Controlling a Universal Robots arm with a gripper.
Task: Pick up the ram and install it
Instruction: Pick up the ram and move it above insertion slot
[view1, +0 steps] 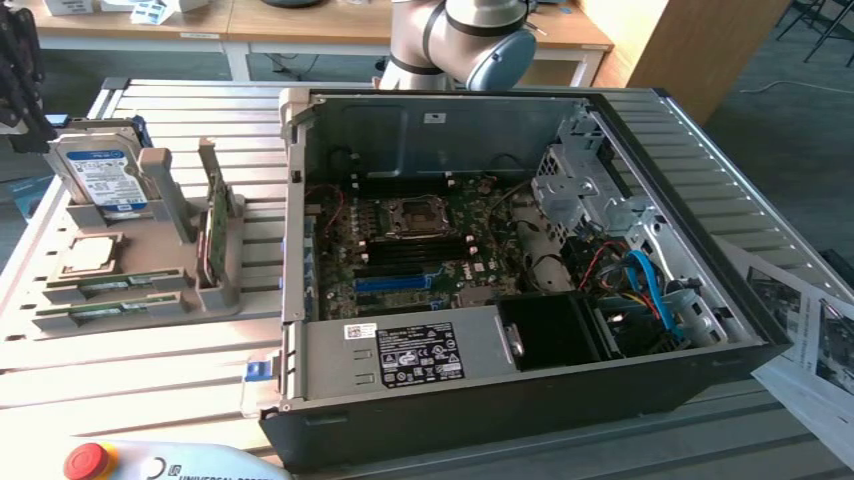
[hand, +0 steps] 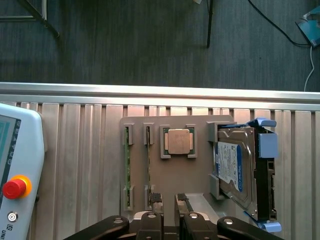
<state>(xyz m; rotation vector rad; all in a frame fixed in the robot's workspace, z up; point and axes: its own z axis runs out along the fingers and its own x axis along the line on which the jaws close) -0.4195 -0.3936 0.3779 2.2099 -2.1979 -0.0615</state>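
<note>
One red stop button (view1: 87, 460) sat nearest. Two ram sticks (view1: 118, 286) (view1: 110, 313) sat in front slots of tray (view1: 154, 245). Behind them: one CPU (view1: 88, 256), one upright expansion card (view1: 214, 225), one hard drive (view1: 104, 170). Gripper (hand: 168, 204) jaws stood apart, empty, poised by tray, touching neither stick.

The teach pendant (view1: 187, 461) is printed "UNIVERSAL".

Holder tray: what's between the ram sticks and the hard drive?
A square CPU, seated in its own nest on the tray, lies between the ram sticks and the hard drive. The wrist view shows it plainly.
</note>
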